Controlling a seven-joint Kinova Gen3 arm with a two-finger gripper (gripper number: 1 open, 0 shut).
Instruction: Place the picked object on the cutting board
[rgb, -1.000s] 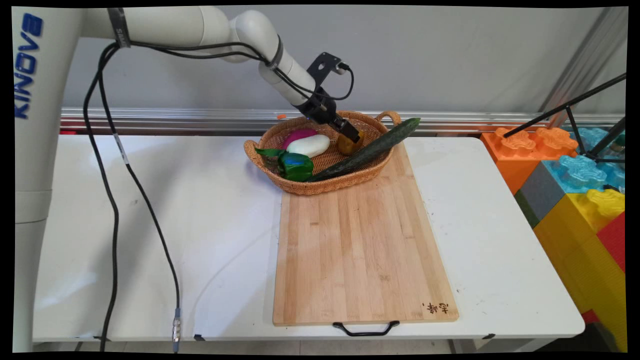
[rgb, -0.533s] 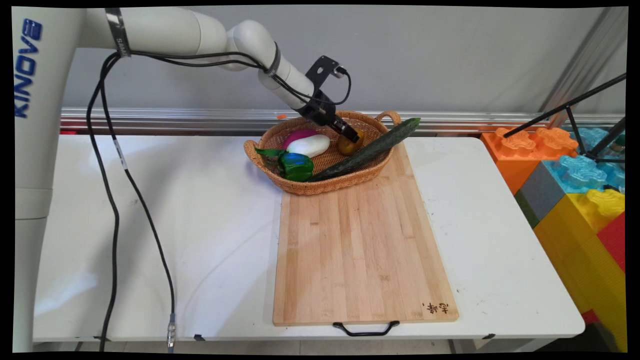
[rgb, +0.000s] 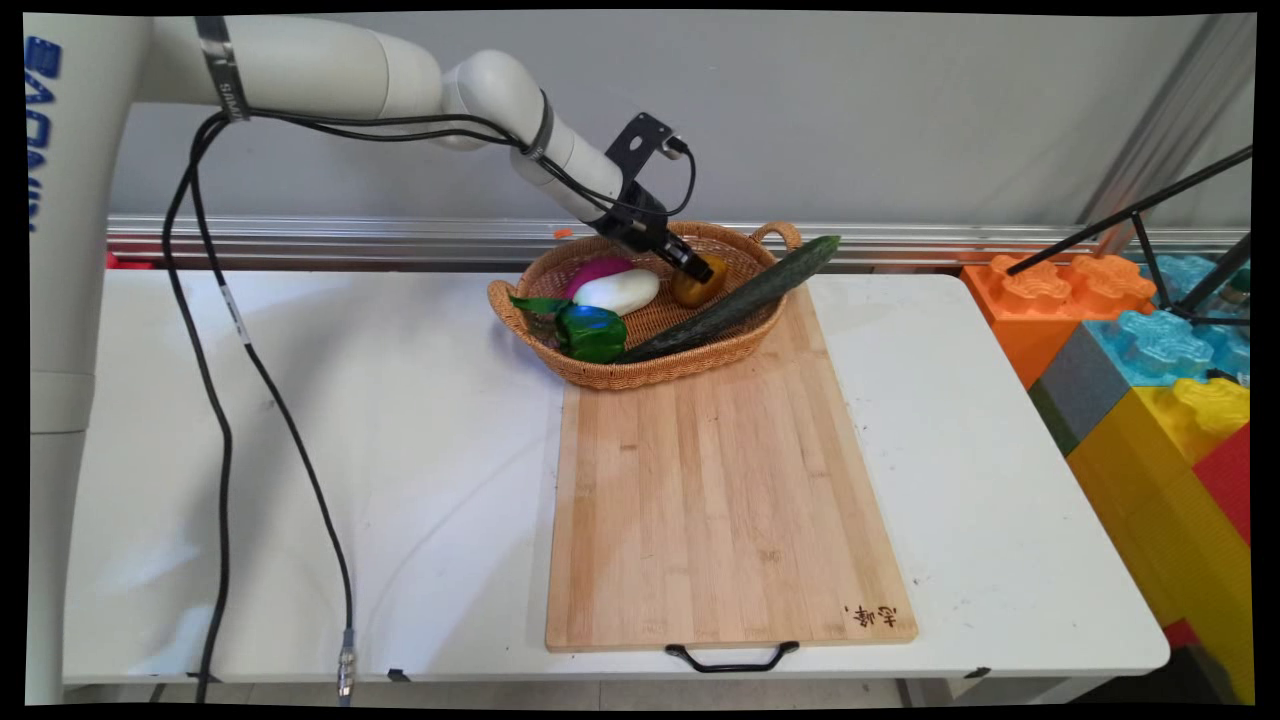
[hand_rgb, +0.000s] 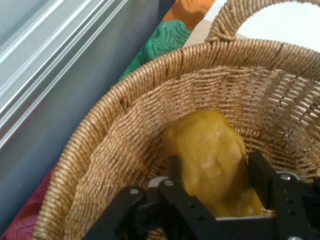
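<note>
Firmly gripped: a yellow-brown potato in the basket

The tool (hand_rgb: 212, 192) clamps its fingers (hand_rgb: 262, 172) on either side of the potato (rgb: 699, 287) – inside the wicker basket (rgb: 600, 372), by its far wall. A cucumber (rgb: 735, 300), white vegetable (rgb: 617, 291) and green pepper (rgb: 590, 332) lie nearby – the basket's near edge rests on a wooden board (rgb: 720, 500) on the table (rgb: 350, 450)

We see a white counter (rgb: 400, 470) running across most of the view, with a grey wall behind it. A long pale wooden cutting board (rgb: 720, 500) lies flat on it, right of centre, its black handle (rgb: 732, 660) hanging over the near edge. A woven wicker basket (rgb: 650, 365) sits at the far end, partly on the board and partly on the bare counter. Black cables (rgb: 240, 340) hang down in front of the counter's left part.
</note>
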